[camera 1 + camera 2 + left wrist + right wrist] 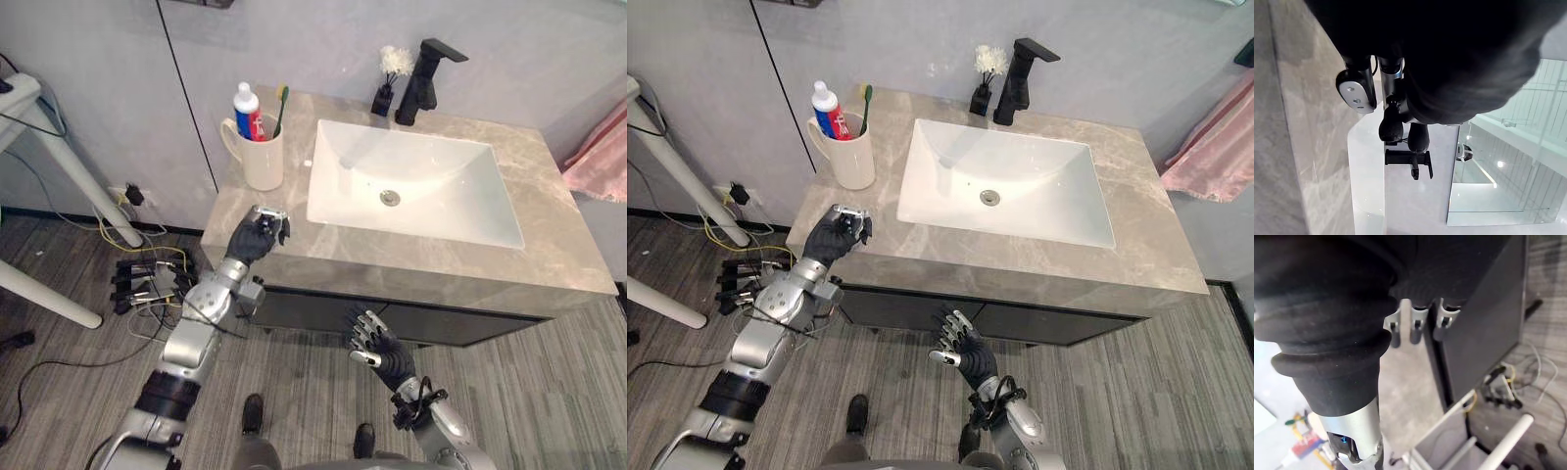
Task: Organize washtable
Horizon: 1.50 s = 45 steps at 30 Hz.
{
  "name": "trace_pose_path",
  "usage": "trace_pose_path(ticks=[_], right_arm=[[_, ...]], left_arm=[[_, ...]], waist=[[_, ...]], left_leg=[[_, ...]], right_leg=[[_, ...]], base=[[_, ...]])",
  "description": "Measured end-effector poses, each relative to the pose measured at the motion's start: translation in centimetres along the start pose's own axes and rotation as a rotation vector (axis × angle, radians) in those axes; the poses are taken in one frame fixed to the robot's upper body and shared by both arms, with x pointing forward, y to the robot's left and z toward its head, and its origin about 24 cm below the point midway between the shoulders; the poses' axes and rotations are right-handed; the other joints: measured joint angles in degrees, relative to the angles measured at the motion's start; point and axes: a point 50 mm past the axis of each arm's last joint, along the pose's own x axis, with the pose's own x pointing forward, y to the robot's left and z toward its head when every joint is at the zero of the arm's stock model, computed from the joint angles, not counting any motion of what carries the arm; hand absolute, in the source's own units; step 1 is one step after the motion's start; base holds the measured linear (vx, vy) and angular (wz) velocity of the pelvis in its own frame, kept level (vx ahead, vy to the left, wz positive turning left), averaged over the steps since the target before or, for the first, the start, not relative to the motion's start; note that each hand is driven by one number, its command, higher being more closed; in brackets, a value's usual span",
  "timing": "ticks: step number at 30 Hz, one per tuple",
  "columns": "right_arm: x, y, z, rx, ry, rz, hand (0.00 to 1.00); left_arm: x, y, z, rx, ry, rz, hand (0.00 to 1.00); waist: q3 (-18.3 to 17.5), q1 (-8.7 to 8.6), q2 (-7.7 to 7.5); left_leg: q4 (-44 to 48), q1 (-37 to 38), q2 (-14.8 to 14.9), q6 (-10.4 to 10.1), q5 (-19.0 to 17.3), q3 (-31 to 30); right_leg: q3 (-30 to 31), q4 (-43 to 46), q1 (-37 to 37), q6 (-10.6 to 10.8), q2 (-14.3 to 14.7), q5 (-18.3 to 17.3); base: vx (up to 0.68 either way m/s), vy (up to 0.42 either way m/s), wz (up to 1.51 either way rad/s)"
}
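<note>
The cream mug (260,157) has a side handle and stands on the grey marbled countertop (549,245), just left of the white sink (431,196). It holds a white toothpaste tube (248,108) with red and blue print and a green-headed toothbrush (281,103). Behind the sink stand a black faucet (423,78) and a small dark vase of white flowers (392,73). The left hand (257,233) hovers over the counter's front corner, left of the sink, its fingers curled into a loose fist. The right hand (377,345) hangs below the sink's front, its fingers spread.
</note>
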Motion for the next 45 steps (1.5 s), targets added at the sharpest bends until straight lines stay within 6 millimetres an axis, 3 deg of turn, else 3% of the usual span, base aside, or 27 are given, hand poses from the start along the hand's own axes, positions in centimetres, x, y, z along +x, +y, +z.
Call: trace_pose_path(ticks=[8,12,18,25,36,39,45], right_arm=[[0.0,0.0,0.0,0.000,0.002,0.000,0.00],[0.0,-0.1,0.0,-0.001,-0.002,-0.003,0.00],[-0.6,-1.5,1.2,-0.018,-0.049,-0.069,0.00],[-0.9,-1.2,1.6,-0.022,-0.069,-0.064,0.00],[-0.9,-1.2,1.6,-0.020,-0.068,-0.064,0.00],[-0.8,-1.0,1.7,-0.022,-0.071,-0.056,0.00],[-0.7,-0.9,1.7,-0.023,-0.073,-0.051,0.00]], left_arm=[[1.4,1.1,1.2,0.049,-0.031,0.038,1.00],[1.7,2.6,2.3,0.098,-0.062,0.083,1.00],[1.3,4.6,3.1,0.128,-0.088,0.168,1.00],[1.0,6.0,4.3,0.161,-0.121,0.224,1.00],[2.2,6.1,6.7,0.193,-0.195,0.206,1.00],[2.9,5.8,7.9,0.218,-0.233,0.184,1.00],[3.3,5.1,8.2,0.251,-0.237,0.150,1.00]], waist=[[0.54,0.26,-1.60],[1.40,0.27,-2.12],[3.06,0.26,-1.93],[4.24,0.36,-2.23],[6.47,0.06,-2.63],[6.97,0.39,-3.01],[7.39,1.88,-3.98]], left_leg=[[0.00,-0.57,0.46,-0.28,-0.21,0.28],[0.10,-1.06,0.48,-0.29,-0.22,0.34],[-0.01,-1.13,0.45,-0.28,-0.27,0.08],[-0.01,-1.63,0.47,-0.28,-0.24,0.01],[0.00,-2.14,0.45,-0.27,-0.25,-0.07],[0.01,-3.28,0.71,-0.87,-0.67,0.01],[0.31,-3.55,0.92,-0.59,-0.40,0.50]], right_leg=[[0.25,-0.42,-0.51,-0.03,0.47,0.03],[0.19,-0.94,-0.47,-0.02,0.62,0.62],[-0.32,-0.48,-0.49,-0.56,0.61,0.39],[-0.45,0.19,-1.60,-1.70,0.60,-0.35],[-0.53,0.22,-1.71,-1.45,0.63,0.26],[-0.22,-0.27,-2.87,-1.77,0.85,0.05],[0.36,-1.14,-3.20,-1.39,1.07,1.15]], base=[[0.00,-0.003,-0.01],[0.02,-0.004,0.00],[-0.01,0.001,0.02],[-0.01,0.003,0.01],[0.02,-0.003,0.00],[-0.02,-0.001,-0.05],[0.01,-0.010,-0.05]])
